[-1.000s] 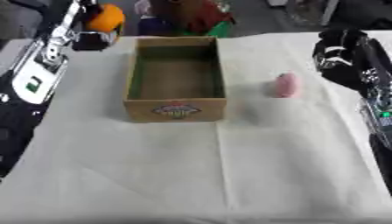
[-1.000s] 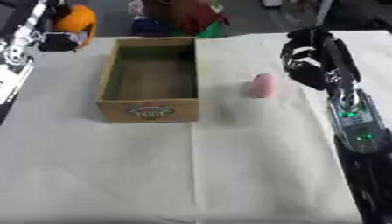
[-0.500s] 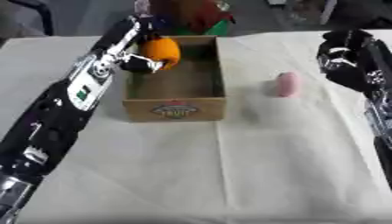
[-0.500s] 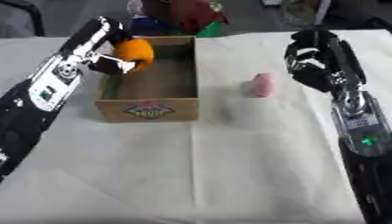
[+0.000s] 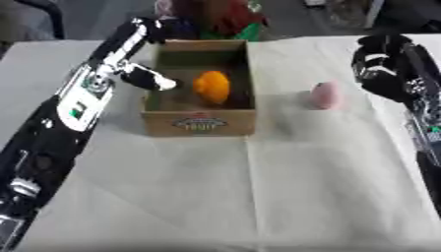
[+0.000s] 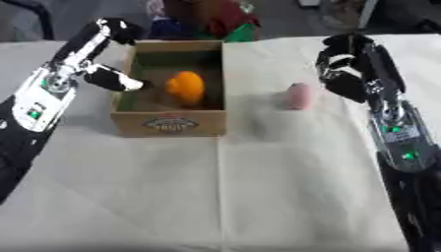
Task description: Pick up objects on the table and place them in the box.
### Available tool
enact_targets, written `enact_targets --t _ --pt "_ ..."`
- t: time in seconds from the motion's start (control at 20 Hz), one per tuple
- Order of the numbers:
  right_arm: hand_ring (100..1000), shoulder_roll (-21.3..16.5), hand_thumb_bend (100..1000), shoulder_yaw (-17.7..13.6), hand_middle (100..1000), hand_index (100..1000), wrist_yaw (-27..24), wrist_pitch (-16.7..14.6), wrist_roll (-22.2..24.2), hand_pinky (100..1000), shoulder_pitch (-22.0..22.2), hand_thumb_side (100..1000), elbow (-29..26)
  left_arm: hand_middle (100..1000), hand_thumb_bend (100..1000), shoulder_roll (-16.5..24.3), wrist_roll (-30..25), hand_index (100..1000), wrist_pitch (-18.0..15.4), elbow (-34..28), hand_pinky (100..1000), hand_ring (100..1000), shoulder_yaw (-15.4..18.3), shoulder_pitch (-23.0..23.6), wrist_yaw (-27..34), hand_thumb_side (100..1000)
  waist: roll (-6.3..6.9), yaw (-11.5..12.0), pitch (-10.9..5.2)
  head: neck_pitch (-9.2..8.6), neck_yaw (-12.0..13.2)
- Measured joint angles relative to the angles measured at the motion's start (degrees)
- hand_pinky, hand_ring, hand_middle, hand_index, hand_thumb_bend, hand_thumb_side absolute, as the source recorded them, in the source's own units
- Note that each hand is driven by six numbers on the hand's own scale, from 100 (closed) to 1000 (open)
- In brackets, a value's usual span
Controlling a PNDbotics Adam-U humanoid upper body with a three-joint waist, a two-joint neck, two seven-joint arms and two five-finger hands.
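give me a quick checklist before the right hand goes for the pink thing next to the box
1. Orange object inside the box: ok, it sits within the walls.
2. Left hand clear of the orange object: ok, apart from it at the box's left wall.
3. Pink object reachable: ok, alone on the cloth, right of the box.
4. Right hand ready: ok, its fingers are open.
5. Room left in the box: ok, bare floor around the orange object.

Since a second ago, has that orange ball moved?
Yes. The orange ball went from beyond the box's far left corner to inside it.
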Motion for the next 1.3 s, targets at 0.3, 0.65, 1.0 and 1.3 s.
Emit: enact_targets --t 0.3,0.65,1.0,1.3 --pt "772 -1.3 100 0.8 677 792 4.9 0.2 3.1 673 -2.8 100 7.7 604 606 2.6 4.4 768 2.8 -8.4 710 637 4.7 8.1 5.2 100 -0.11 1.9 0.24 0.00 -1.3" --pt "850 -1.3 104 1.8 763 838 11.2 -0.4 8.1 754 -4.2 128 16.9 603 585 4.1 7.2 768 6.8 -18.5 709 636 8.0 17.7 11.5 100 -0.10 3.0 0.27 0.00 -2.0" --pt "802 -2.9 330 3.9 739 811 17.6 3.4 9.2 733 -5.0 290 19.0 602 574 5.3 8.0 767 10.9 -25.3 708 635 10.4 21.9 17.9 100 -0.19 3.2 0.25 0.00 -2.3" --pt "656 -3.3 317 5.0 652 748 23.7 5.4 7.3 624 -5.5 460 18.5 601 560 5.8 8.3 766 11.8 -26.4 707 634 11.5 22.9 23.9 100 -0.24 3.4 0.21 0.00 -2.4"
